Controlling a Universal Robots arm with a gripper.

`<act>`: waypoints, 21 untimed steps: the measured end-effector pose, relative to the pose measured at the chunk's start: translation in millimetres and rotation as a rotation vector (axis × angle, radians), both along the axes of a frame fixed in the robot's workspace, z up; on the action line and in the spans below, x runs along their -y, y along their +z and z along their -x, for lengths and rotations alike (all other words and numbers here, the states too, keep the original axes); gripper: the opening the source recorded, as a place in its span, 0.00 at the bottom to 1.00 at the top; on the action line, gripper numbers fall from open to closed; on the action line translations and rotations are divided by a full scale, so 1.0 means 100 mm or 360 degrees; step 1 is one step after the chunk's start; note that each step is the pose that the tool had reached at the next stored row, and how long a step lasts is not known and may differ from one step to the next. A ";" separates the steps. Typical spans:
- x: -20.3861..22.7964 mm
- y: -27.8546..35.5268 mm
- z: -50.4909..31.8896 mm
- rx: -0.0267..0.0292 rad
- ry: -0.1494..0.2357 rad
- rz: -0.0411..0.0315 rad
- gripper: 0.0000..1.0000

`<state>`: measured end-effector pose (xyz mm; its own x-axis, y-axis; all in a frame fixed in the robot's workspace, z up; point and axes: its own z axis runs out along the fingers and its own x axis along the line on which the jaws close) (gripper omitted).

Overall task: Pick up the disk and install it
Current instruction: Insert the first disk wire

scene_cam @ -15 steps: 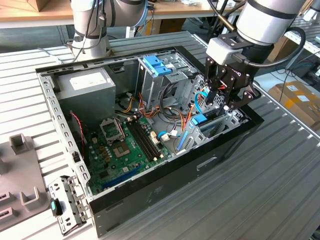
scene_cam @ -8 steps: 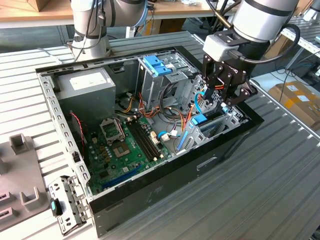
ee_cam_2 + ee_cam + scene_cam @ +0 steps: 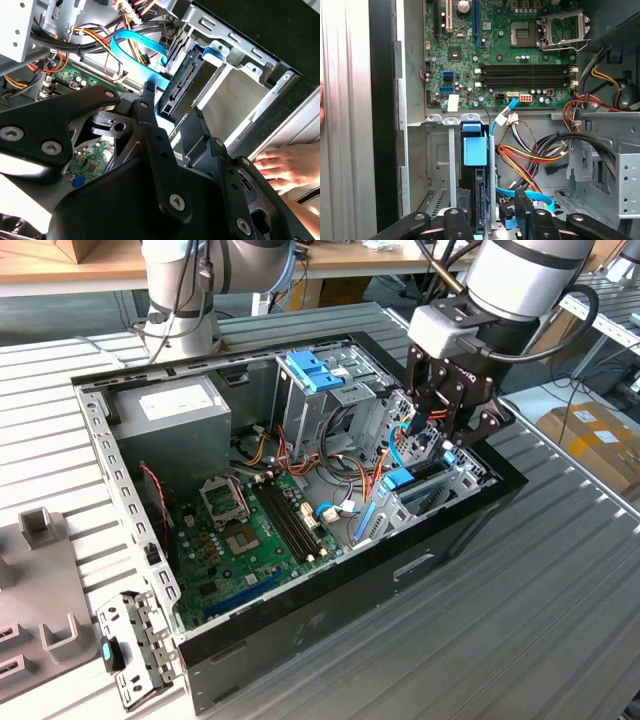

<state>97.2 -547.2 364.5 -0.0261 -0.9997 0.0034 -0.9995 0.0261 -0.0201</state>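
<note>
Slatted bench (image 3: 560,570), open computer case (image 3: 330,625) — pincer (image 3: 492,200) parted astride the upright disk (image 3: 476,150), blue cable (image 3: 540,198) crowding alongside.

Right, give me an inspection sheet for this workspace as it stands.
Surface: slatted metal table, carrying the open computer case.
Job's things: disk standing on edge in a drive bay beside the case's wall.
Clutter: grey fixture blocks and a metal bracket at the exterior view's left.
Grippers: tool open, above the disk, a finger either side.
Cables: blue cable looping beside the disk; orange and red leads nearby.
Surroundings: a person's hand just outside the case; cardboard box beyond the table.
</note>
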 end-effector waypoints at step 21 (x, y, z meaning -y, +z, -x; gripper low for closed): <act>-0.063 0.125 -0.130 -0.00037 0.0000 -0.0005 0.48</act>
